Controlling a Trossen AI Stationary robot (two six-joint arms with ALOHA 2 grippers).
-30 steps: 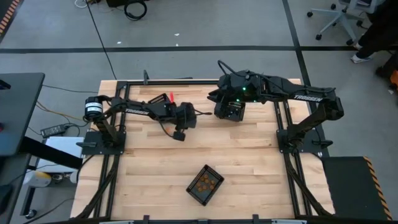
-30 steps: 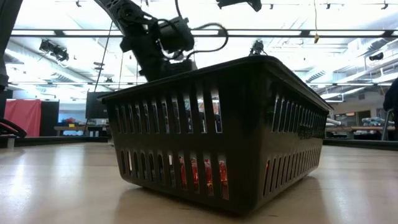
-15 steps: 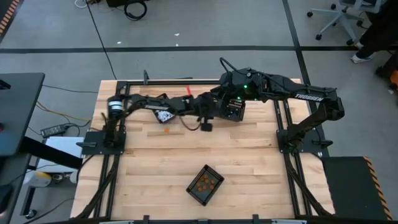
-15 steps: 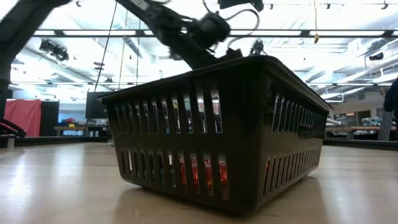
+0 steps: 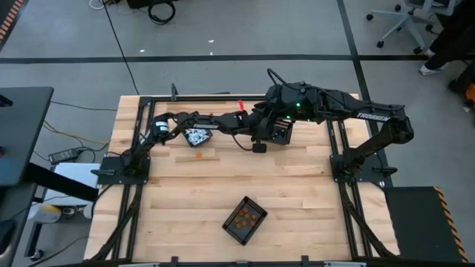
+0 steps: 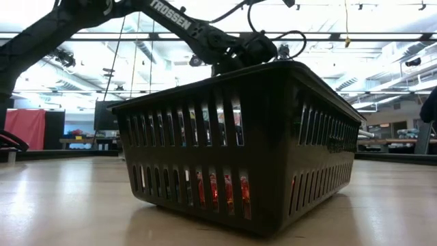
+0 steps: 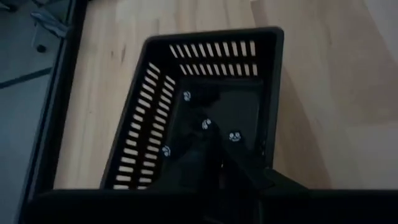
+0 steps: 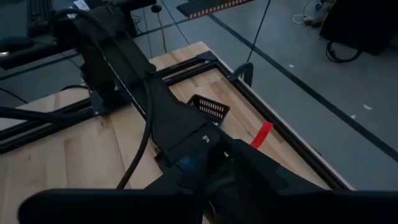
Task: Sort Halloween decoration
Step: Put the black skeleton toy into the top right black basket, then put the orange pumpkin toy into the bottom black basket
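the halloween decoration is a scatter of tiny plastic-looking trinkets in white, black and orange. several small white-and-black pieces lie on the floor of the black slotted rectangular basket near the table's far edge, more pale pieces sit toward the far left corner, one orange trinket lies loose on the wooden table just beside them, and orange ones fill a third black basket near the near edge.

the left gripper hangs over the far basket; i cannot tell how its fingers stand. the right gripper waits above the same basket, fingers also unclear.

these pieces look featherlight, hard and smooth, likely to skid or flip. i judge a pinch across the widest part, straight from above, safest.
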